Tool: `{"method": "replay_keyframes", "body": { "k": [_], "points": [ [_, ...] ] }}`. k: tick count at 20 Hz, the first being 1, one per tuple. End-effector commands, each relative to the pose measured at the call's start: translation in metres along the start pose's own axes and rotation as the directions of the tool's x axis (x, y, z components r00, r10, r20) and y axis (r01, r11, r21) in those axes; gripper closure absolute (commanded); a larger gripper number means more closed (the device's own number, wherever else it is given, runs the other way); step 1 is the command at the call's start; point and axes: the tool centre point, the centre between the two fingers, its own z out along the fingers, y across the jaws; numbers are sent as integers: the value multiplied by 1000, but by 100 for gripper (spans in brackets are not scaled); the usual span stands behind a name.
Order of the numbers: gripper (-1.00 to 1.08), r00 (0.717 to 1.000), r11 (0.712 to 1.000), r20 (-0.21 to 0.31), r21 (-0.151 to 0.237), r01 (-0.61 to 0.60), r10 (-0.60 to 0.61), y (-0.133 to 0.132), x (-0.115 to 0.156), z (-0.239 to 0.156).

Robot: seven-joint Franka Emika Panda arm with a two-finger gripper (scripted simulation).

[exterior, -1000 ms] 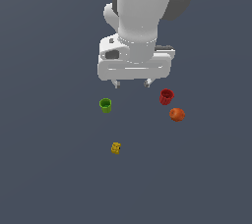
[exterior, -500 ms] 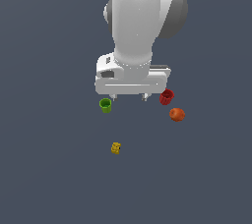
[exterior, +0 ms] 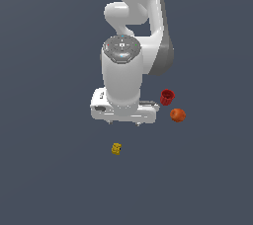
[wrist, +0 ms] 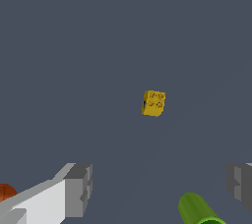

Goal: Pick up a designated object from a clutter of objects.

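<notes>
Simulated test scene, not a real room. The ground (exterior: 44, 169) is a single flat slate-grey plane without walls, furniture, horizon or texture. The white arm (exterior: 123, 78) is rendered with smooth, uniform shading. The few props, a yellow studded block (wrist: 153, 103), a red cup (exterior: 167, 97), an orange ball (exterior: 177, 115) and a green cup (wrist: 197, 210), are plain, solid-coloured models lying on the plane.
</notes>
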Motion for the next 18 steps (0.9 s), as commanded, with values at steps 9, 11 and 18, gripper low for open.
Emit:
{"method": "replay_keyframes", "body": {
  "k": [9,11,18],
  "points": [
    [-92,993,993,4,4,-116,116,22,29,90],
    [-92,992,992,5,3,-129,129,25,31,101],
    [-92,988,988,6,2,-155,155,31,35,123]
  ]
}}
